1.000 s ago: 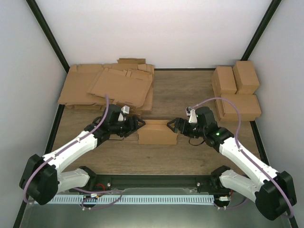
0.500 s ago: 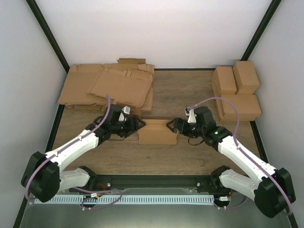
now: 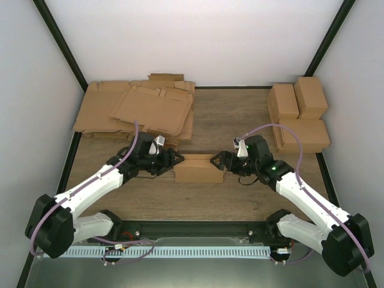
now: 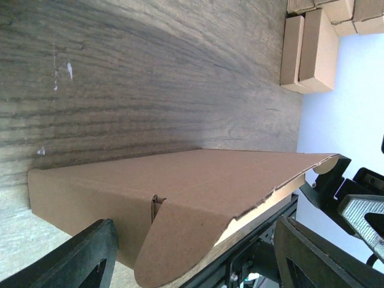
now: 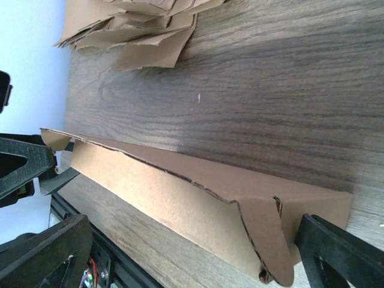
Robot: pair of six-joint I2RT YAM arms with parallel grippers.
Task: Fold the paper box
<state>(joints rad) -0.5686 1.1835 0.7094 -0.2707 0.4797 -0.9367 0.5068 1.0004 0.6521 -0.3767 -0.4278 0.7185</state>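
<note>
Towards the near side of the wooden table (image 3: 234,117), midway between the two arms, the paper box (image 3: 199,170) lies with its long side running left to right and one long panel raised along it (both wrist views show that panel's edge ragged and uneven). The left gripper (image 3: 175,157) sits at the box's left end and the right gripper (image 3: 216,161) at its right end, each with its jaws spread wide to either side of that end and nothing clamped between them. Farther back, a pile of flat cardboard sheets (image 3: 138,108) lies at the far left, and a group of closed brown boxes (image 3: 298,114) at the far right.
</note>
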